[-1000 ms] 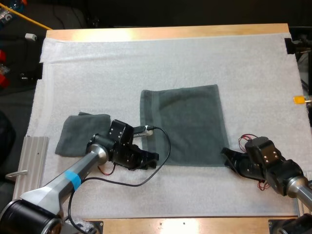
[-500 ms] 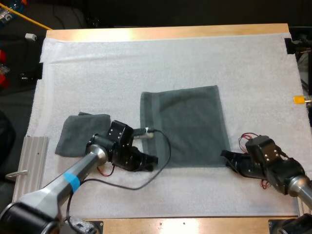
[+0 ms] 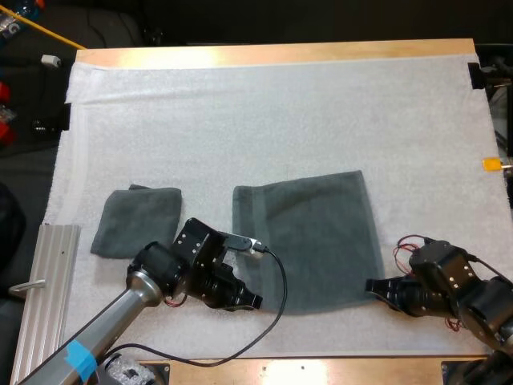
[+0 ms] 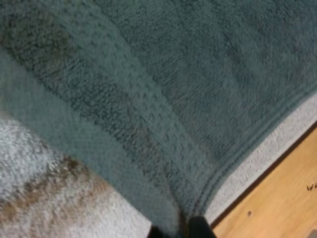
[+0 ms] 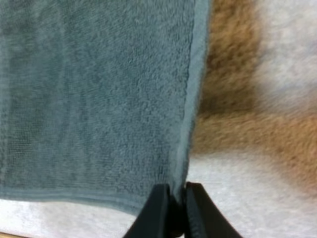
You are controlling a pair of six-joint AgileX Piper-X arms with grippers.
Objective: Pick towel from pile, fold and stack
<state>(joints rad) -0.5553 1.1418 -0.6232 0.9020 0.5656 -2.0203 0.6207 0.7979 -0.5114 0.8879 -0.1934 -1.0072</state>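
- Flat towel [image 3: 313,237] on mat [image 3: 240,112], toward desk's [image 3: 280,53] 6 o'clock edge.
- Left claw [image 3: 255,302] clamped on its 7 o'clock corner.
- Right claw [image 3: 373,285] clamped on its 5 o'clock corner.
- Folded towel [image 3: 135,220] at 9 o'clock, apart.

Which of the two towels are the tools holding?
The spread towel at mid-mat: left tool and right tool pinch its near corners. The small folded towel lies apart to the left, untouched.
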